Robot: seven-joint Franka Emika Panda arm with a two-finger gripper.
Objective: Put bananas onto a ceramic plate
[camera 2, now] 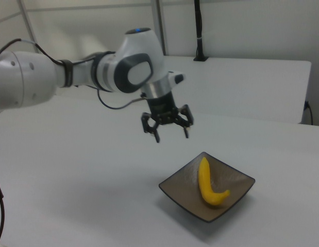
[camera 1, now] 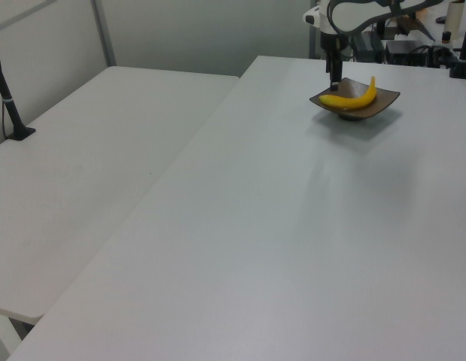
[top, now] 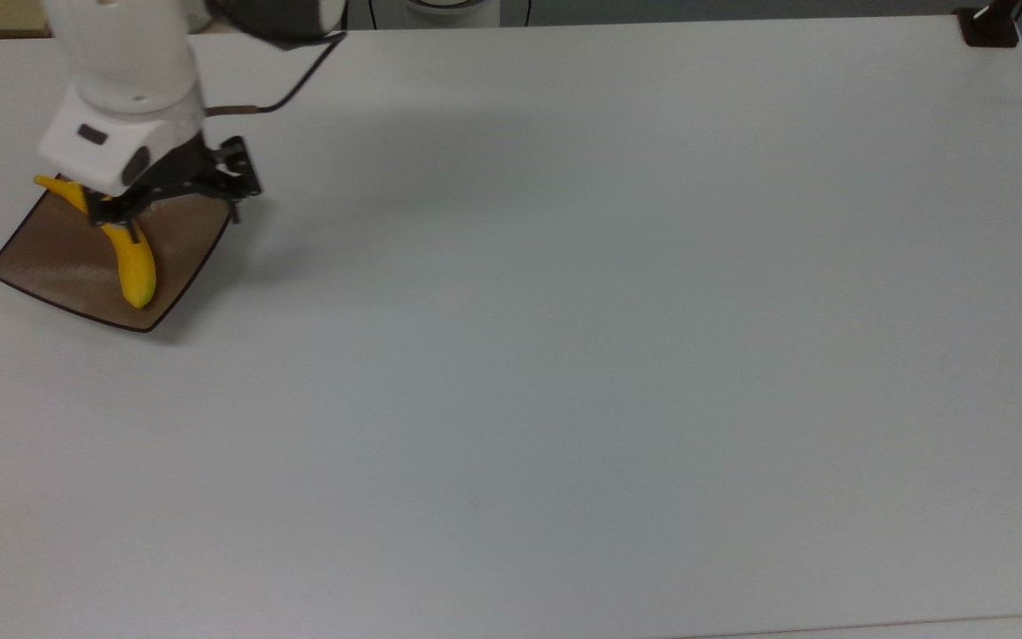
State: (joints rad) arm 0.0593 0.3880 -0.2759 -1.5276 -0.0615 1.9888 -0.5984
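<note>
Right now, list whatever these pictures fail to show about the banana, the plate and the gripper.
- Banana, top view: its middle is covered by the open gripper and the wrist.
- Ceramic plate, top view: its far corner lies under the arm.
- Plate underside and foot: mostly hidden by its own rim in the left and right views.
- Banana stem, left view: too small to make out.
- Arm base: cut off at the top view's upper edge.

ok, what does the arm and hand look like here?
White glossy arm with rounded links and dark grey joint covers, one capped with a small blue spot. A thin dark cable loops along it. The hand has a white body with a small dark mark and black fingers.
</note>
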